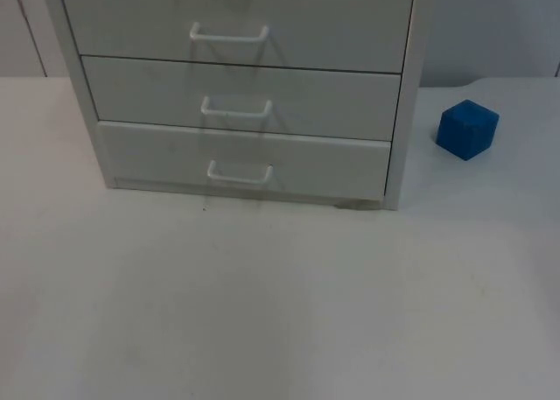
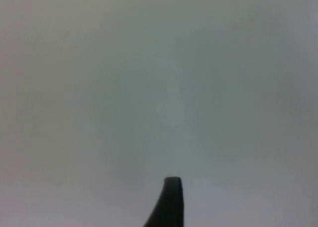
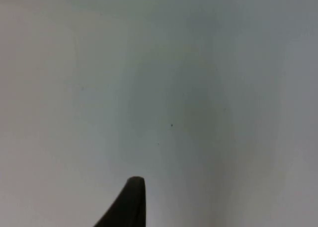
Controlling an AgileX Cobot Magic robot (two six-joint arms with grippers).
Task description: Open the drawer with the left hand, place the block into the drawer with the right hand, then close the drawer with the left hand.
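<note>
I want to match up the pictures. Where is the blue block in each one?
Top view: the blue block sits on the white table top, to the right of the white drawer cabinet and apart from it.
Left wrist view: the left gripper hangs over the white table top.
Right wrist view: the right gripper hangs over the white table top.
Shared landmark: the white table top.

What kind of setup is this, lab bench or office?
Most likely a lab test bench: a small white drawer unit with all three drawers shut, and a lone blue block beside it, on a bare white table. No office clutter.
</note>
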